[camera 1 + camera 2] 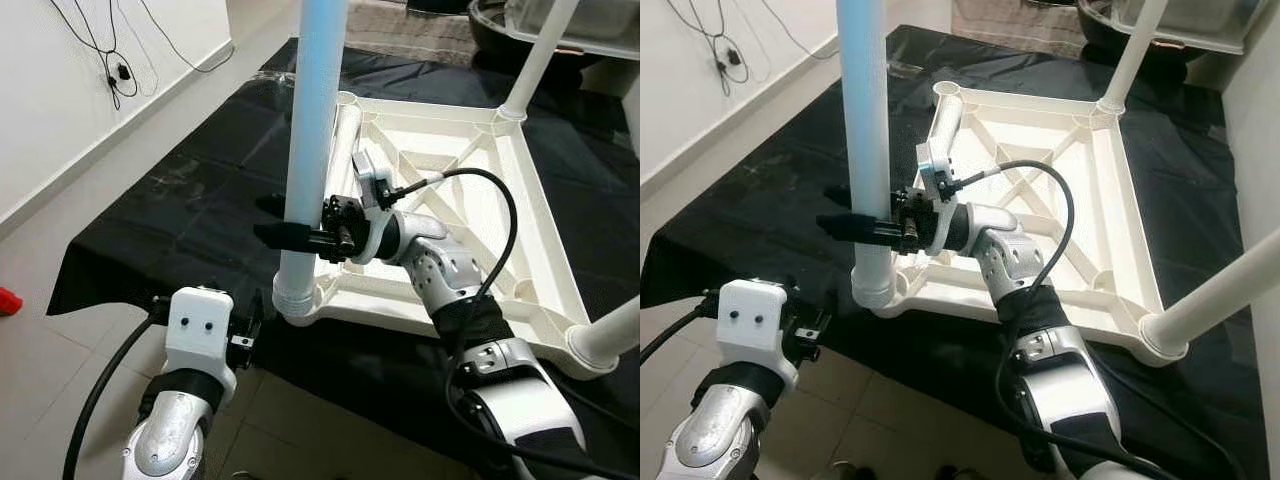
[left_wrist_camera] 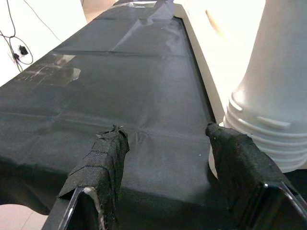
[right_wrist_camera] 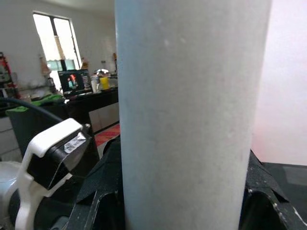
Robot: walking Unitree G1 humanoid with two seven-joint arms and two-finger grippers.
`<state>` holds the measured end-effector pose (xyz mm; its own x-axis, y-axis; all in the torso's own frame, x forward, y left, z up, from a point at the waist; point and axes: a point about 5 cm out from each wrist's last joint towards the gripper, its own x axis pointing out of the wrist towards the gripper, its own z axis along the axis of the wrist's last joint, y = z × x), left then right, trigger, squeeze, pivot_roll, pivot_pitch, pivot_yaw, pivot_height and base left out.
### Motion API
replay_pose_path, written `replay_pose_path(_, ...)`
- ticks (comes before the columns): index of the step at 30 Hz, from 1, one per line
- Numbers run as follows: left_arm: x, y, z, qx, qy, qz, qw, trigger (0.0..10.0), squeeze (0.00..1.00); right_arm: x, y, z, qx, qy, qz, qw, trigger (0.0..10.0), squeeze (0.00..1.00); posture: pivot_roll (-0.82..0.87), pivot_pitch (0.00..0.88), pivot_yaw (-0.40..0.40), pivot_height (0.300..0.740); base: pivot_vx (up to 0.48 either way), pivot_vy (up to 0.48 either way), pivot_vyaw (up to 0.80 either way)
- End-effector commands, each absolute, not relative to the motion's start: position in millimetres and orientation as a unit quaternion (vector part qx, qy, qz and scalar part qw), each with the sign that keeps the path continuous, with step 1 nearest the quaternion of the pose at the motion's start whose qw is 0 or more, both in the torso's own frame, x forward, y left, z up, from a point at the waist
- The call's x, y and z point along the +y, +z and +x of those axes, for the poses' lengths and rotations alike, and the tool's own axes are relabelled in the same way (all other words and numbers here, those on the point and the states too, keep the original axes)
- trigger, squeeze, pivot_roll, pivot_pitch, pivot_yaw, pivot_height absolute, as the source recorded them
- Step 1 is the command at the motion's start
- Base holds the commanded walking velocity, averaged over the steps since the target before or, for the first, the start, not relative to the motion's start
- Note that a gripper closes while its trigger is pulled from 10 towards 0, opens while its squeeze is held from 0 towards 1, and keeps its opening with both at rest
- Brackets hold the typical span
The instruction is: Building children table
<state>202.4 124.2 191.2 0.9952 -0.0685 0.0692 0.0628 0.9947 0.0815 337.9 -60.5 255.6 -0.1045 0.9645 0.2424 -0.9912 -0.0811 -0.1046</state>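
Head views: the white tabletop (image 1: pixel 520 200) lay upside down on a black cloth (image 1: pixel 190 190). A pale blue leg (image 1: pixel 310 150) was held upright at its near corner socket, clamped by the right gripper (image 1: pixel 290 235).

Left wrist: the left gripper (image 2: pixel 165 158) hung spread, empty, beside the leg's base.

Right wrist: the leg sat between the fingers (image 3: pixel 259 191).

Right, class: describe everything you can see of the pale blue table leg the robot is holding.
The pale blue table leg is a smooth plastic-looking tube, held upright at the near corner socket of the upturned white tabletop. Its whitish foot shows ridged rings. The right gripper clamps it above the socket. The left gripper waits open beside the base, apart from it.
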Motion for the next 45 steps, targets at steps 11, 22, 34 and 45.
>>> replay_pose_path(11, 125, 189, 199, -0.030, -0.031, 0.042, 0.998, 10.0, 0.00, -42, 250, 332, -0.132, 0.743, 0.040, 0.655, 10.0, 0.00, 0.16, 0.182, -0.082, 0.740, 0.000, 0.000, 0.00)
replay_pose_path(22, 127, 186, 189, -0.017, -0.031, 0.045, 0.998, 10.0, 0.00, -39, 225, 340, -0.114, 0.695, -0.025, 0.709, 10.0, 0.00, 0.16, 0.207, -0.086, 0.740, 0.000, 0.000, 0.00)
replay_pose_path(34, 128, 180, 181, 0.004, -0.034, 0.050, 0.998, 10.0, 0.00, -58, 226, 351, -0.105, 0.686, -0.029, 0.720, 10.0, 0.00, 0.18, 0.214, -0.085, 0.740, 0.000, 0.000, 0.00)
replay_pose_path(45, 127, 181, 181, 0.002, -0.036, 0.049, 0.998, 10.0, 0.00, -72, 219, 351, -0.087, 0.700, -0.021, 0.709, 10.0, 0.00, 0.17, 0.221, -0.078, 0.740, 0.000, 0.000, 0.00)
